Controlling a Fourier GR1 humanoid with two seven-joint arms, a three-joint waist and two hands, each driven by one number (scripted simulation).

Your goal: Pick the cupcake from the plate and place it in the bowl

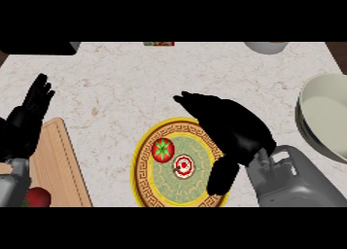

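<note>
A yellow-rimmed plate point(144, 168) with a green centre lies near the counter's front edge. On it sits the cupcake point(183, 167), seen from above as a white round with red marks, beside a red and green tomato-like item point(163, 149). My right hand point(233, 129) hovers over the plate's right side, fingers pointing up and left and relaxed, thumb hanging down just right of the cupcake. It holds nothing. The pale bowl point(334, 124) stands at the right edge. My left hand point(28, 116) rests open at the left, fingers up.
A wooden cutting board point(61, 165) lies at the lower left with a red item point(38, 197) on it. A grey cup point(266, 46) and a small box point(159, 44) stand at the counter's back edge. A dark object point(32, 47) fills the back left corner.
</note>
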